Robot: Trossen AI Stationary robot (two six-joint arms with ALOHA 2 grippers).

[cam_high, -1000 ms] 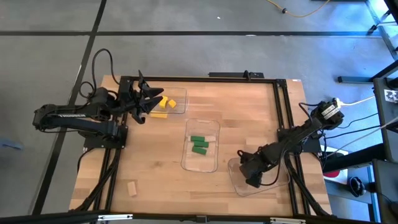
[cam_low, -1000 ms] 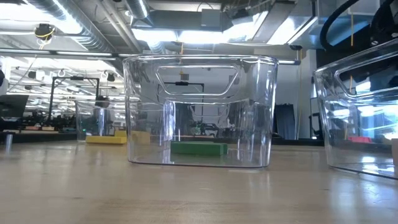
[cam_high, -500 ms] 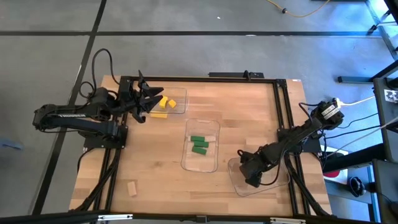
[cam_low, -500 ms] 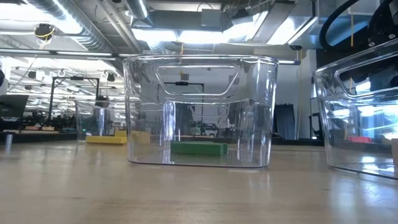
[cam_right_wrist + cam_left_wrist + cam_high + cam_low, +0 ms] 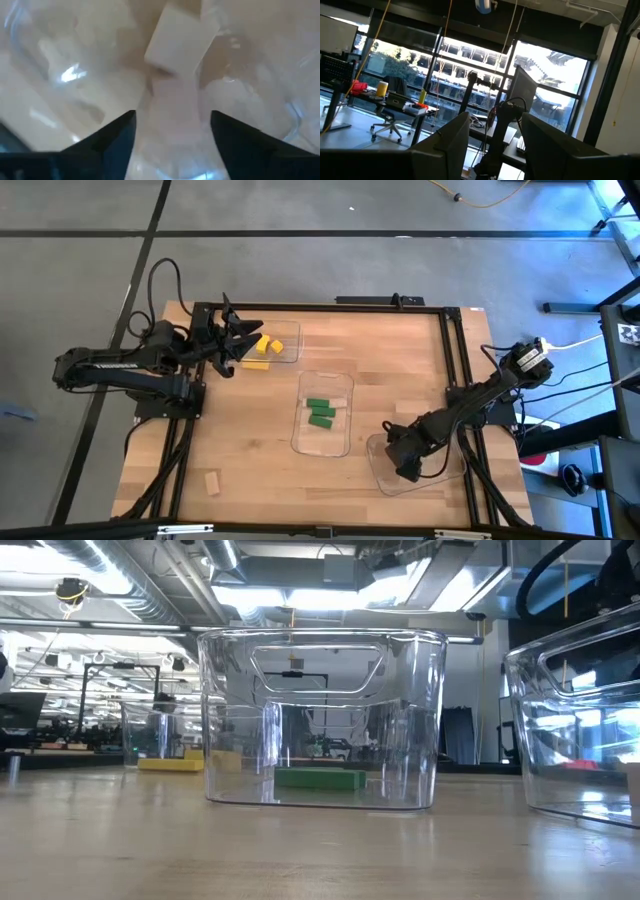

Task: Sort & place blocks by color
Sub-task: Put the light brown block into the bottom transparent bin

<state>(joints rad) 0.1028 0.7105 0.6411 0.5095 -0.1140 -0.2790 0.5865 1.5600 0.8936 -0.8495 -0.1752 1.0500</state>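
Note:
Three green blocks [image 5: 320,412] lie in the middle clear tray [image 5: 322,442]; one also shows in the low view [image 5: 320,779]. Yellow blocks [image 5: 268,345] lie in and beside the far-left clear tray [image 5: 289,347]. My left gripper [image 5: 243,340] is open beside them, tipped up toward the room [image 5: 495,130]. My right gripper [image 5: 400,458] hangs open, pointing down into the near-right clear tray [image 5: 425,477]. Below its fingers [image 5: 172,120] pale tan blocks [image 5: 179,40] lie on the tray floor. One more tan block [image 5: 211,483] lies on the table near the front left corner.
Black rails [image 5: 455,360] frame the wooden table [image 5: 400,370] on its left, far and right sides. The middle tray stands between the two arms. In the low view its clear wall [image 5: 320,720] fills the centre, and the right tray's wall [image 5: 580,720] stands close at the right.

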